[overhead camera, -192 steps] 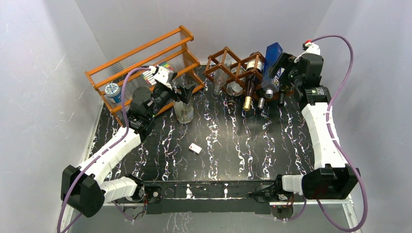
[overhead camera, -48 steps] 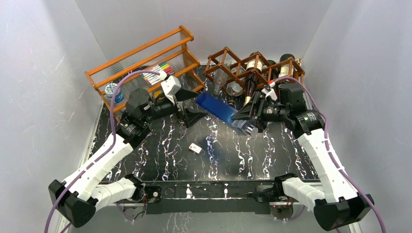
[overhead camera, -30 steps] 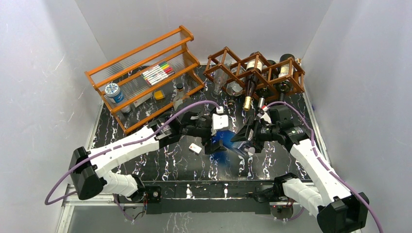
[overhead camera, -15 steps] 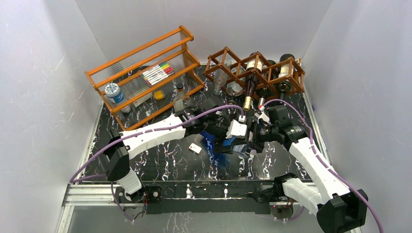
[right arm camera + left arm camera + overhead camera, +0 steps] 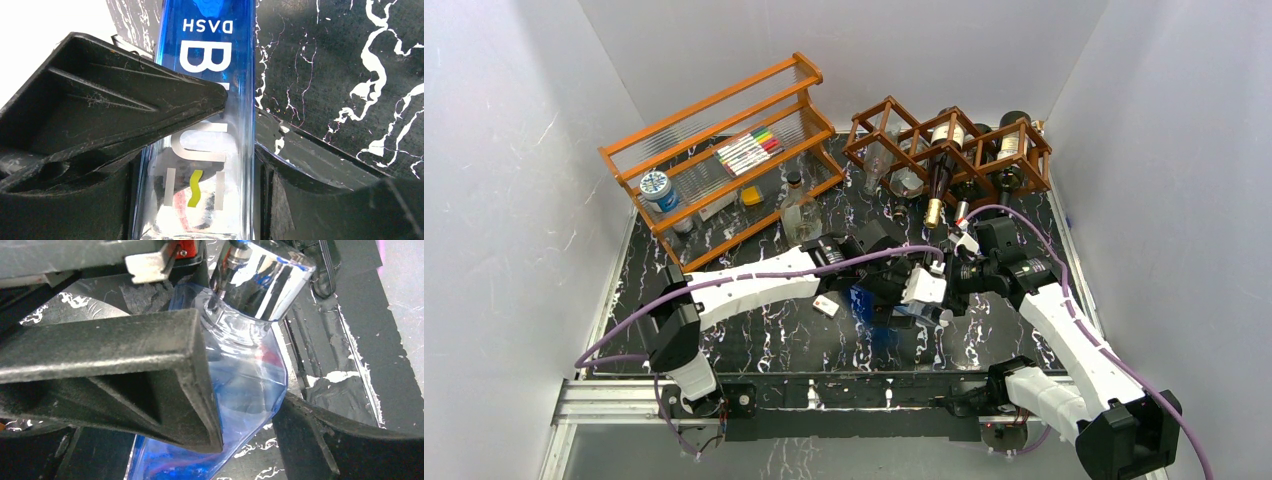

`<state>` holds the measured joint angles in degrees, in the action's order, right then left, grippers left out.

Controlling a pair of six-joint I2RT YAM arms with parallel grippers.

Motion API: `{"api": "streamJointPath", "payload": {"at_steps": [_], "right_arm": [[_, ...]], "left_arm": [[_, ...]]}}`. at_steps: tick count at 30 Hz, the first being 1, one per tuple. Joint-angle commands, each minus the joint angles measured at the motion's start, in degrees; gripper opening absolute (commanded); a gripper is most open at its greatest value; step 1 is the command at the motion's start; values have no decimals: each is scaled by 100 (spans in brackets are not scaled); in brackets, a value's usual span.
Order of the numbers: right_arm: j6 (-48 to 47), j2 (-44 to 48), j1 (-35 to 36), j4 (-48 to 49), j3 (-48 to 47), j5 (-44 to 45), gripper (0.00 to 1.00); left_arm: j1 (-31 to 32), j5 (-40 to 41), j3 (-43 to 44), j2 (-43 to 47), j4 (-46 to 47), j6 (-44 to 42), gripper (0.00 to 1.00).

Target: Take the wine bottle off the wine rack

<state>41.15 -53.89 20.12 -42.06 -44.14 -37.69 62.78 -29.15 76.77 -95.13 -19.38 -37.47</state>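
The dark reddish-brown wine rack point(image 5: 902, 138) stands at the back right with several bottles in its cells, one dark with a gold cap point(image 5: 937, 185). A blue square bottle point(image 5: 871, 302) is off the rack, above the table's middle. My right gripper point(image 5: 943, 287) is shut on its clear upper part, and the bottle point(image 5: 210, 50) fills the gap between the fingers point(image 5: 125, 110). My left gripper point(image 5: 908, 290) reaches across from the left. In the left wrist view both its fingers point(image 5: 150, 380) close around the same bottle point(image 5: 247, 375).
An orange tiered shelf point(image 5: 686, 122) with markers and a small jar stands at the back left. A clear glass bottle point(image 5: 796, 206) stands in front of it. A small white piece point(image 5: 826, 306) lies on the black marbled table point(image 5: 1024, 330). Grey walls close both sides.
The right gripper pulled the blue bottle from the rack and brought it down to the table's middle. The left arm swung right from the shelf and is closing around the bottle.
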Motion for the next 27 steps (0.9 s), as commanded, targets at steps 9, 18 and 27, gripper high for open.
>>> {"api": "streamJointPath", "payload": {"at_steps": [9, 18, 27], "right_arm": [[-216, 321, 10, 585, -629, -448, 55], [-353, 362, 7, 114, -1948, 180, 98], [-353, 739, 4, 114, -3030, 180, 98]], "left_arm": [[41, 420, -417, 446, 559, 242, 39], [41, 915, -1277, 1303, 1501, 881, 24], [45, 1462, -1890, 1970, 2653, 1829, 10]]}}
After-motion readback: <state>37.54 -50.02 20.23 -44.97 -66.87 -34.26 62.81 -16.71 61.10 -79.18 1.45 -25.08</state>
